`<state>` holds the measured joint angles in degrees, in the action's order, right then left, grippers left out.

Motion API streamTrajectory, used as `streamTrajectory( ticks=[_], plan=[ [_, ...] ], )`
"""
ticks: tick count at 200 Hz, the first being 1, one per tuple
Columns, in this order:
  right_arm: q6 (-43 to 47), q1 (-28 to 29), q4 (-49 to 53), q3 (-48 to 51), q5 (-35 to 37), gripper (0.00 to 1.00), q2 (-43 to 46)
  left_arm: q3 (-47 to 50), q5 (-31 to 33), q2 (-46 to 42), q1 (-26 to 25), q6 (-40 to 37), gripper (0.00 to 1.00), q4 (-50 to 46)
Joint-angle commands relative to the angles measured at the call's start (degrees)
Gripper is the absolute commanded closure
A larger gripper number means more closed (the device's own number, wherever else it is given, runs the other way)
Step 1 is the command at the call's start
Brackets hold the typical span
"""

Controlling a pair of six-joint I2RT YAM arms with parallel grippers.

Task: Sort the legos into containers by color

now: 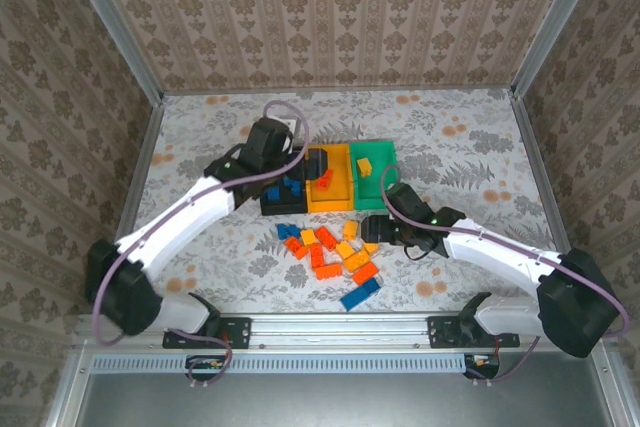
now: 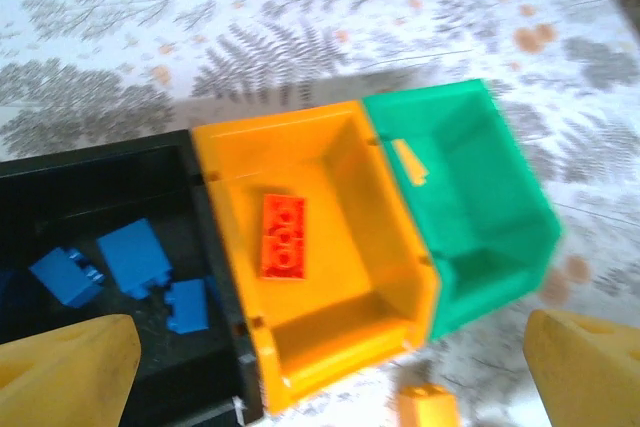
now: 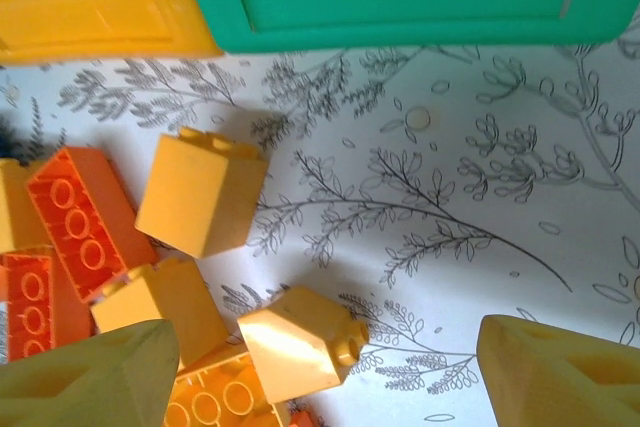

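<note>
Ahead of the yellow fingers of the left gripper, the black bin holds blue bricks. The orange-yellow bin holds one red-orange brick, and the green bin a yellow-orange piece. Between the yellow fingers of the right gripper, yellow-orange bricks and red-orange bricks lie on a white table printed with grey ferns.

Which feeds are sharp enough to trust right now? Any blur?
Left wrist: motion blur smears the green bin, the red brick in the orange bin is readable. Right wrist: yellow bricks crisp, fingertips soft. Top external: even light, no glare.
</note>
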<state>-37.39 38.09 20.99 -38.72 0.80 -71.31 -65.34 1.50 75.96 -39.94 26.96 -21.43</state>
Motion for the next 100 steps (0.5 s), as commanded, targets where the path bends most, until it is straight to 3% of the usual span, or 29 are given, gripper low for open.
streamTrajectory(
  ticks=[1, 51, 100],
  plan=[
    [1.23, 1.17, -0.43, 1.01, -1.77, 0.21, -1.71, 6.75, 3.41, -5.47, -2.55, 2.86, 0.00, -0.92],
    [3.01, 2.34, -2.56, 0.15, -3.33, 0.26, -7.44, 20.63, 5.20, -16.10, -4.81, 9.50, 0.00, -1.60],
    [2.49, 2.61, -2.11, 0.22, -1.58, 0.32, -11.13, 25.75, 7.32, -21.11, -4.94, 12.17, 0.00, -3.02]
  ],
)
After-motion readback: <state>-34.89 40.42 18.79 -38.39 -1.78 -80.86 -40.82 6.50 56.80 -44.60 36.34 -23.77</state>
